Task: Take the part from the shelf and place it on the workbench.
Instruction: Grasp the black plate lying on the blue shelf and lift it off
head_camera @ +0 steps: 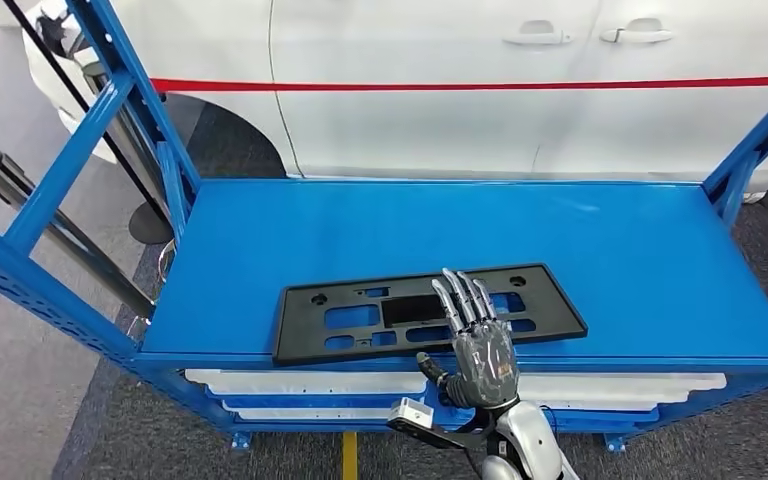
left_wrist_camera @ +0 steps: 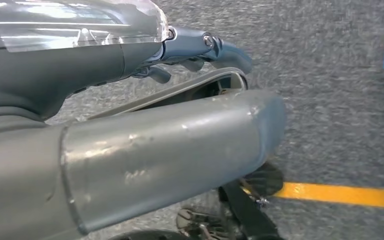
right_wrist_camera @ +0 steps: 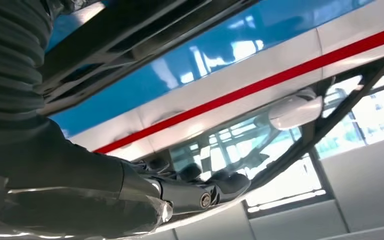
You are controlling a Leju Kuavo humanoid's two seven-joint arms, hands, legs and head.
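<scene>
The part is a flat black license-plate frame (head_camera: 360,315) with cut-outs, lying near the front edge of the blue shelf's top deck (head_camera: 610,250). My right hand (head_camera: 480,345) reaches over that edge, its straight fingers (head_camera: 463,297) raised above the right half of the frame and the thumb sticking out below the edge. The right wrist view has the dark frame (right_wrist_camera: 130,30) close below my right hand (right_wrist_camera: 190,192), whose fingers are stretched out. My left hand (left_wrist_camera: 180,125) hangs over grey floor and holds nothing.
A white car (head_camera: 460,100) with a red stripe stands right behind the shelf. Blue uprights (head_camera: 100,110) rise at both ends. White panels (head_camera: 290,382) lie on the lower tier. A black post (head_camera: 20,190) leans at the left. A yellow line (left_wrist_camera: 340,194) marks the floor.
</scene>
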